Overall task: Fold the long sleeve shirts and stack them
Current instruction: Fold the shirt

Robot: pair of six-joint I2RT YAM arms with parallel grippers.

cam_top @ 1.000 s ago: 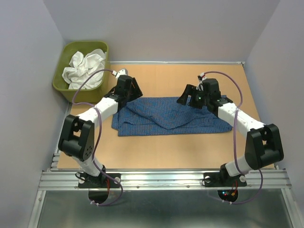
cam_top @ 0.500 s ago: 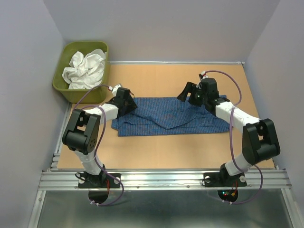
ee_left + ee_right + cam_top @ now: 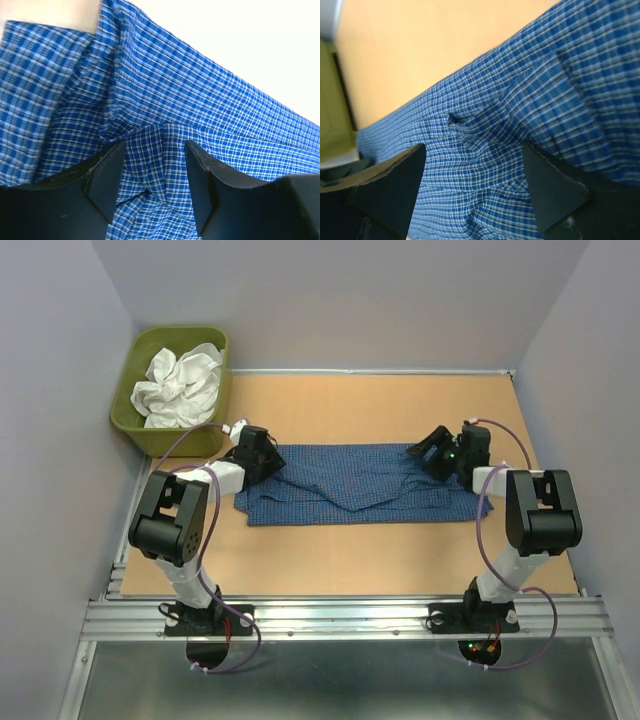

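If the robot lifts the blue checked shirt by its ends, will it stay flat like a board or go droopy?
Probably droopy: the blue shirt lies in soft folds and wrinkles, so it would likely sag in the middle. It looks thin, so probably light. Pushed along the table, it would likely bunch up.

Dark blue with a fine check of white and lighter blue lines across the shirt (image 3: 360,480). Plain white for the crumpled garment (image 3: 180,385), against the olive-green tub (image 3: 135,355). Warm tan, unpatterned, on the table (image 3: 380,560). Matte black on the left gripper (image 3: 154,150) and the right gripper (image 3: 474,150), with faint pale scuffs along the finger edges. White shells and black joints on the left arm (image 3: 172,515) and the right arm (image 3: 545,510). Purple for the cables (image 3: 200,428). Pale lilac-grey walls (image 3: 350,300), silvery rail (image 3: 340,618).
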